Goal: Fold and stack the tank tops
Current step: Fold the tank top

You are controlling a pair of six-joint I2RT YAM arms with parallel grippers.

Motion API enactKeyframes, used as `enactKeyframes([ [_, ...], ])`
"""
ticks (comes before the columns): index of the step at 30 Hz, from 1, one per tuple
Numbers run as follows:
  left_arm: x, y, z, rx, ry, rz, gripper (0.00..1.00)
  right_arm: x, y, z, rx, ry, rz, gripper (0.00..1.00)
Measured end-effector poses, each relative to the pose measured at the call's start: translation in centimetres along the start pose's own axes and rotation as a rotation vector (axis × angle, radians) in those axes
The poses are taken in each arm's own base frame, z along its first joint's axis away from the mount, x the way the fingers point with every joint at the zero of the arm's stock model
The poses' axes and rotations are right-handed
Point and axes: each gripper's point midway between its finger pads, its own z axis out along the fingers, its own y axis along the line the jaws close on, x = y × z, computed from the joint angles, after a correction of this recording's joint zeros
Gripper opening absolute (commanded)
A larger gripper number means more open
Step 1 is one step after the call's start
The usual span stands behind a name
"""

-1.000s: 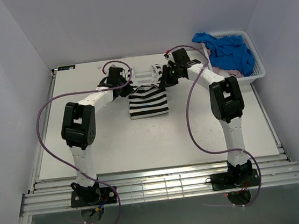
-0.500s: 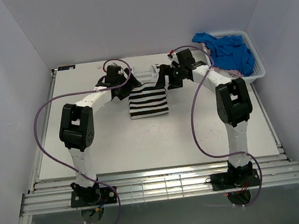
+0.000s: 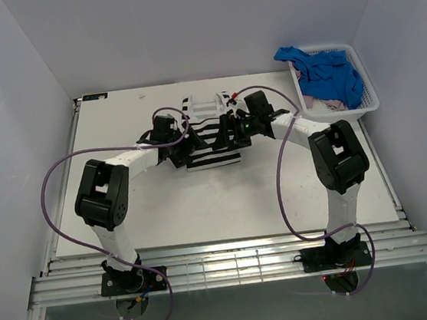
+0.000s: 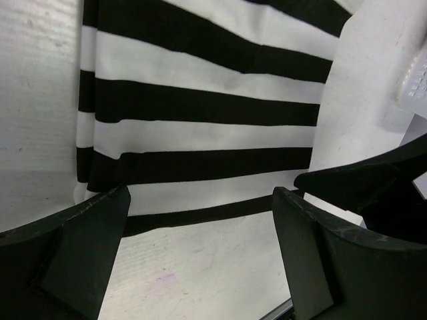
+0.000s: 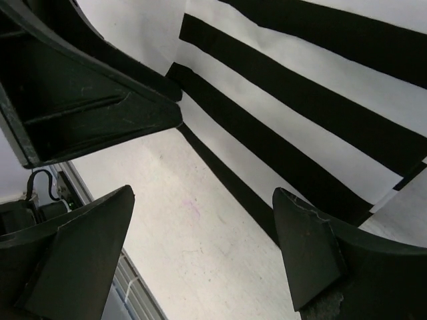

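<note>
With the striped top [image 3: 210, 129] lying seemingly part-folded mid-tabletop [image 3: 203, 207], and the left end effector [image 4: 200, 197] and right end effector [image 5: 203, 197] both spread empty over its near hem, each should pinch 1 corner evenly before folding squarely.

The left end effector [image 4: 200, 195] is spread wide, with its two black fingers [image 4: 87, 233] at the lower corners and nothing gripped between them. The striped top [image 4: 200, 107] lies flat on the white table [image 4: 220, 280], its lower edge just beyond the fingertips. A faint purple mark [image 4: 163, 275] shows on the table. A black part of the right end effector [image 4: 360, 183] enters from the right edge.
</note>
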Motion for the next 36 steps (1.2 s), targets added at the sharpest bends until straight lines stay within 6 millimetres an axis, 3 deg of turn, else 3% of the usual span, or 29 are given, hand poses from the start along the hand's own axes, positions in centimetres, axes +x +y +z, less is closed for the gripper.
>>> enactKeyframes([
  [3,1.0,0.8,0.2,-0.003,0.027,-0.013,0.98,1.5,-1.0,0.7,0.003,0.021,0.026,0.90],
  [7,2.0,1.5,-0.2,0.004,0.040,-0.032,0.98,5.5,-2.8,1.1,0.013,0.080,0.094,0.90],
  [11,3.2,2.4,-1.3,-0.003,0.048,-0.042,0.98,6.1,-2.7,0.7,-0.010,0.064,0.088,0.90],
  [19,3.6,2.4,-2.5,-0.022,0.050,-0.028,0.98,6.4,-2.5,0.1,-0.002,0.051,0.061,0.90],
  [28,1.9,-0.3,-7.4,0.026,-0.064,0.035,0.98,6.0,0.1,-4.2,0.036,-0.002,-0.011,0.90],
  [33,3.2,1.9,-6.9,-0.034,-0.033,0.021,0.98,7.8,-1.1,-4.3,0.077,0.022,0.018,0.93],
  [36,4.1,3.4,-6.1,-0.084,-0.004,0.008,0.90,8.9,-2.3,-3.9,0.108,0.055,0.051,0.97],
])
